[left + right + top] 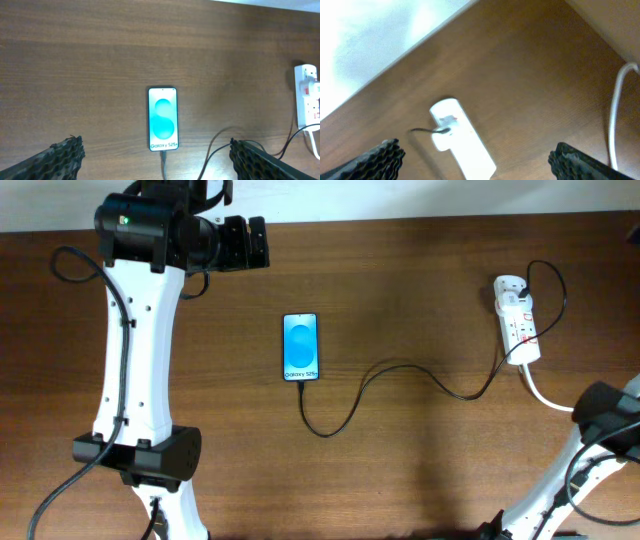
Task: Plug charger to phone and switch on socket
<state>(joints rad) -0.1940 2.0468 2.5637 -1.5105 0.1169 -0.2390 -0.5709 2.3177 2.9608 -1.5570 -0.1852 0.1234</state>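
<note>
The phone (301, 347) lies flat mid-table with its blue screen up, and shows in the left wrist view (163, 119). The thin black charger cable (400, 366) runs from the phone's bottom edge, loops right, and reaches the white socket (517, 320) at the far right. In the left wrist view the cable's tip (162, 159) meets the phone's bottom edge. My left gripper (157, 147) is open and empty, high above the phone, near the back edge in the overhead view (245, 242). My right gripper (477, 150) is open and empty, above the socket (460, 137).
The socket's thick white cord (545, 395) trails toward the right arm (602, 408) and shows in the right wrist view (617, 110). The left arm's white links (130, 350) stand over the table's left side. The table's back edge meets a pale wall (380, 35).
</note>
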